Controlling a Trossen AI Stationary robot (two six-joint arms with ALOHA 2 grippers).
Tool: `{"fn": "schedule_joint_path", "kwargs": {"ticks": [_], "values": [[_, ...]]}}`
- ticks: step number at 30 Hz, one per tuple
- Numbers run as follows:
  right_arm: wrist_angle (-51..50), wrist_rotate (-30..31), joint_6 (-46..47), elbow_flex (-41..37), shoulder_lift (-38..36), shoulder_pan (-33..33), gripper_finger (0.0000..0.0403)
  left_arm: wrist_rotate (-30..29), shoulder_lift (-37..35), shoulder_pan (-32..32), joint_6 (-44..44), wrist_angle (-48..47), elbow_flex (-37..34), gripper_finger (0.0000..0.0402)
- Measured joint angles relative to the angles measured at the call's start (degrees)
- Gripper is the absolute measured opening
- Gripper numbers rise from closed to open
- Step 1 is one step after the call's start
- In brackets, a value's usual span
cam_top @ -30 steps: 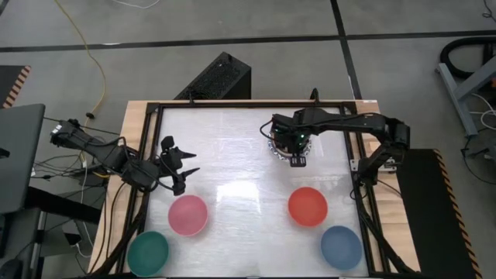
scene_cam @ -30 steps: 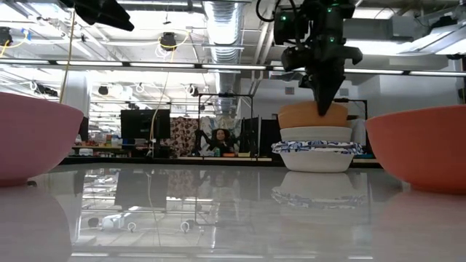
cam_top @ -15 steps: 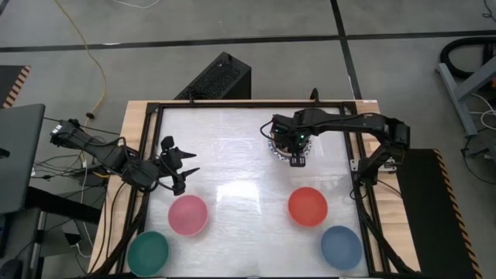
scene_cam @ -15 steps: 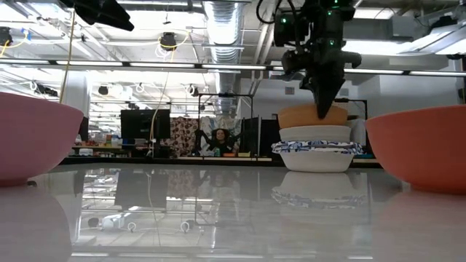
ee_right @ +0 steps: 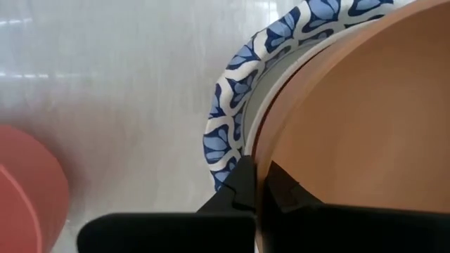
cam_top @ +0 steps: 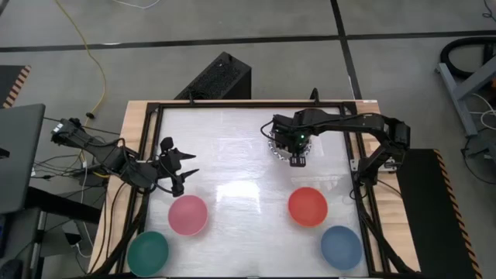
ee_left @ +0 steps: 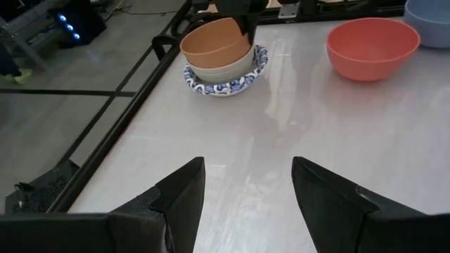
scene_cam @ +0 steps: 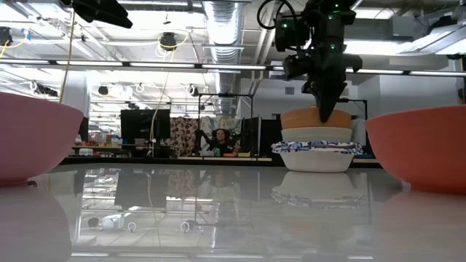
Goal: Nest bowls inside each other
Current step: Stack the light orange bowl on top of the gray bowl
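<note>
The right gripper [scene_cam: 325,116] is pinched tight on the orange bowl's [ee_left: 215,44] rim, sitting atop the bowl stack [scene_cam: 316,149]. The left gripper [cam_top: 183,169] hovers open, well apart from that stack.

Orange bowl [ee_left: 215,43] atop cream bowl [ee_left: 226,69], blue-patterned rim [ee_left: 223,86] (white ground) beneath

two dark jointed arms, black cabling, green lights apparently glowing on one wrist.
</note>
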Motion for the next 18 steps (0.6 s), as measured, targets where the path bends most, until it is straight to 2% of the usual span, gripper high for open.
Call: {"fn": "schedule_joint_path", "kwargs": {"ticks": [18], "values": [[-0.33, -0.31, 0.25, 0.04, -0.01, -0.74, 0.0007, -0.07, 0.00, 0.00, -0.29, -0.52, 0.00, 0.0204]]}}
